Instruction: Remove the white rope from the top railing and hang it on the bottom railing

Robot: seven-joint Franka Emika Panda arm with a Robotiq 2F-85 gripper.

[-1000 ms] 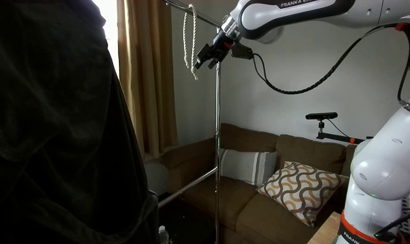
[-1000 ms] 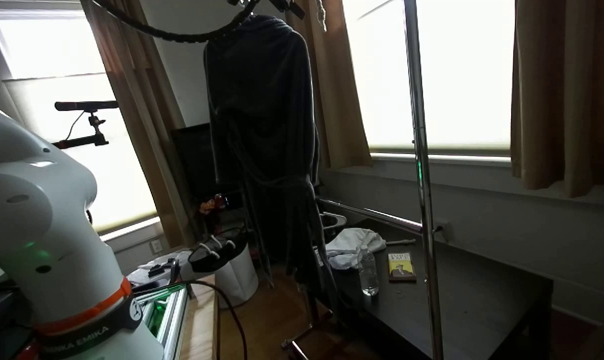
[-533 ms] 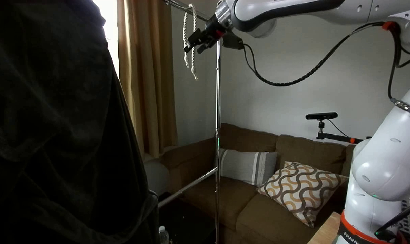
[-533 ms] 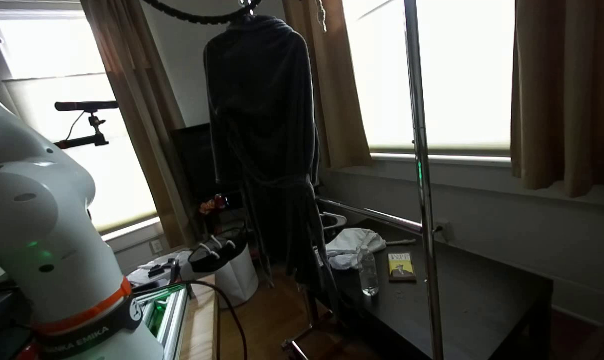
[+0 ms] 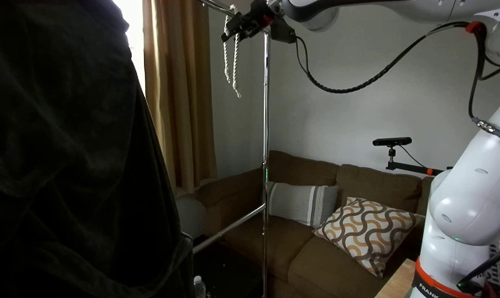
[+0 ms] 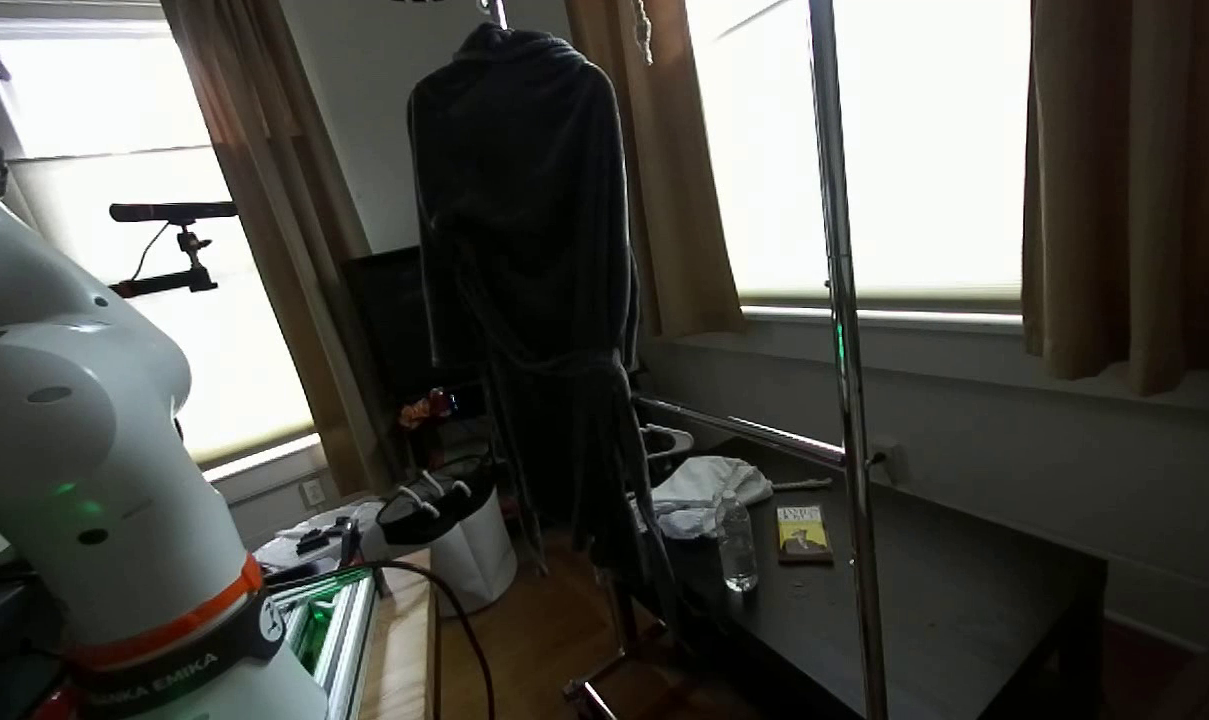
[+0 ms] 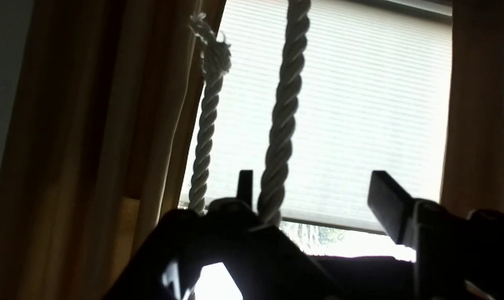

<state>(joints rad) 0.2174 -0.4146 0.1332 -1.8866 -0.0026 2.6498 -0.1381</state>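
The white rope (image 5: 235,68) is draped over the chrome top railing (image 5: 216,6), with two strands hanging down. My gripper (image 5: 231,37) is at the rope just below the railing and covers part of it. In the wrist view my gripper (image 7: 312,183) is open. The thicker-looking rope strand (image 7: 283,116) runs between the fingers, close to the left one. The other strand (image 7: 206,129), with a frayed knotted end, lies outside the left finger. A rope end (image 6: 644,32) shows at the top of an exterior view. The bottom railing (image 5: 229,229) also shows there (image 6: 744,425).
A dark robe (image 6: 524,220) hangs on the rack. The rack's upright post (image 5: 266,124) stands beside the gripper and wrist. A dark low table (image 6: 954,590) under the bottom railing holds a bottle (image 6: 736,545), a book (image 6: 804,533) and a white cloth (image 6: 709,485). A sofa (image 5: 303,169) stands behind.
In an exterior view my gripper has moved left and then up, from beside the rope's lower ends to the strands near the railing. The arm's cable rose with it. The rope hangs unchanged.
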